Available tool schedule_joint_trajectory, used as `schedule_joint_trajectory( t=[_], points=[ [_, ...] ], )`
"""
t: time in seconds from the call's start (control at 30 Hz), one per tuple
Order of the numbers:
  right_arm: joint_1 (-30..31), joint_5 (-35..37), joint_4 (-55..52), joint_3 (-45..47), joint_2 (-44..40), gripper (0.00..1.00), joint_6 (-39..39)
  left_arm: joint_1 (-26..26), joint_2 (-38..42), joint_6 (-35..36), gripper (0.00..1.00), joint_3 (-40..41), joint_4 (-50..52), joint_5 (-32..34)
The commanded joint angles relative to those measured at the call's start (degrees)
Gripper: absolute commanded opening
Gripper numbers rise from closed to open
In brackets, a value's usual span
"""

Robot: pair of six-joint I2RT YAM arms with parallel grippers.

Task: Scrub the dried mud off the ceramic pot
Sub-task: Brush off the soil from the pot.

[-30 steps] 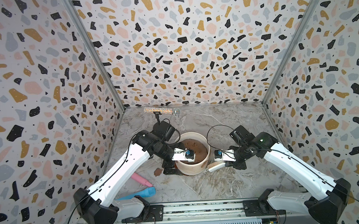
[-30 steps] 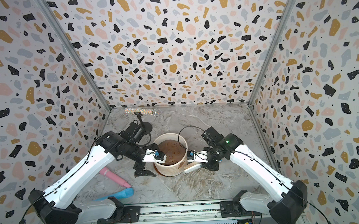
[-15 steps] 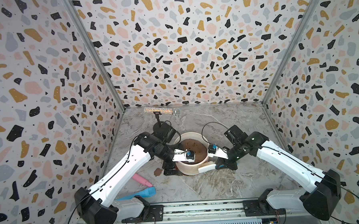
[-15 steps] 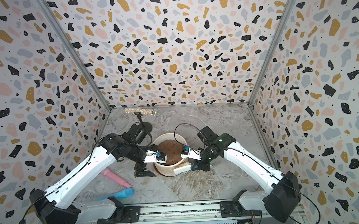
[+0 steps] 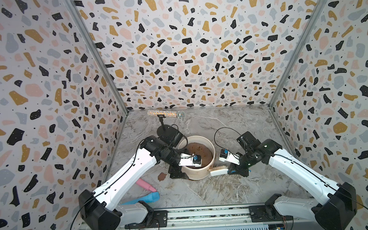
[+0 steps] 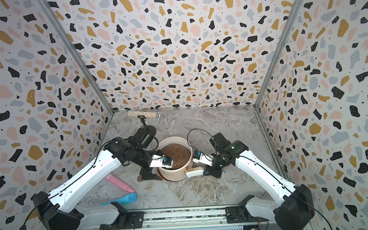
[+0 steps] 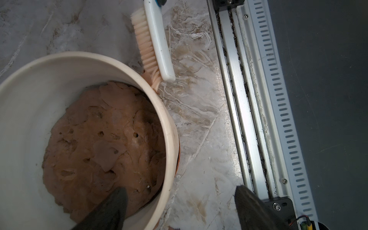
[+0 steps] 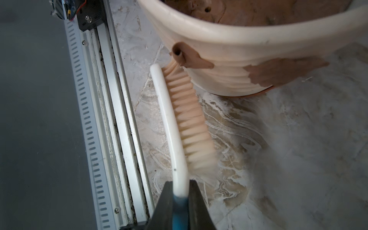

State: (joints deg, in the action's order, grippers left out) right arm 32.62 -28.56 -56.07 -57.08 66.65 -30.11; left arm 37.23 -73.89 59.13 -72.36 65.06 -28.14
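Top views, pot: the ceramic pot (image 5: 198,173) is standing mid-table between both arms, soil (image 5: 198,150) filling it.
Top views, flake: a dried mud (image 5: 162,175) flake is lying on the table (image 5: 203,193) near the pot.
Left wrist, fingers: the left gripper (image 7: 180,188) is hanging spread wide astride the pot's wall, clasping nothing.
Right wrist, fingers: the right gripper (image 8: 180,185) is clenching the brush (image 8: 169,123) handle.
Right wrist, bristles: the tip bristles are pressing the ribbed wall at a dried mud patch.

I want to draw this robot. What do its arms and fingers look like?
The left arm and right arm are long white shells with chunky black joints and bases. Thin black cables loop along them. The fingers are dark, pointed wedges.
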Motion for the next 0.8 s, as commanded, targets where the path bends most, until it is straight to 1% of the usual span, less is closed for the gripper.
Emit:
schedule_joint_trajectory(
  t=[0.0,0.07,0.2,0.3,0.47,0.63,0.77],
  points=[
    [-1.3,3.5,-0.8,0.6,-3.3,0.00,2.6,0.8,-0.9,0.2,0.87,-0.1,-0.6,-0.6],
    [-1.3,3.2,-2.2,0.8,-4.6,0.00,2.3,1.1,-1.5,0.1,0.87,-0.5,-0.7,-0.5],
    [-1.3,-4.6,-7.3,0.3,-6.4,0.00,-1.2,1.2,-2.4,-0.2,0.87,-1.4,-0.8,-0.8],
    [-1.2,-6.6,-8.8,-0.6,-7.6,0.00,-2.3,1.2,-2.8,-0.3,0.87,-1.4,-0.9,-1.1],
    [0.3,-10.6,-6.9,-2.6,-4.7,0.00,-2.3,1.3,-3.5,-1.2,0.87,-1.1,-1.7,-1.4],
    [1.3,-6.9,-1.8,-4.0,-0.4,0.00,0.1,1.6,-4.3,-1.6,0.84,-1.3,-1.8,-1.4],
    [0.3,-1.4,-0.2,-4.5,1.1,0.00,1.6,2.3,-4.9,-1.5,0.80,-1.1,-1.9,-0.7]
  ],
)
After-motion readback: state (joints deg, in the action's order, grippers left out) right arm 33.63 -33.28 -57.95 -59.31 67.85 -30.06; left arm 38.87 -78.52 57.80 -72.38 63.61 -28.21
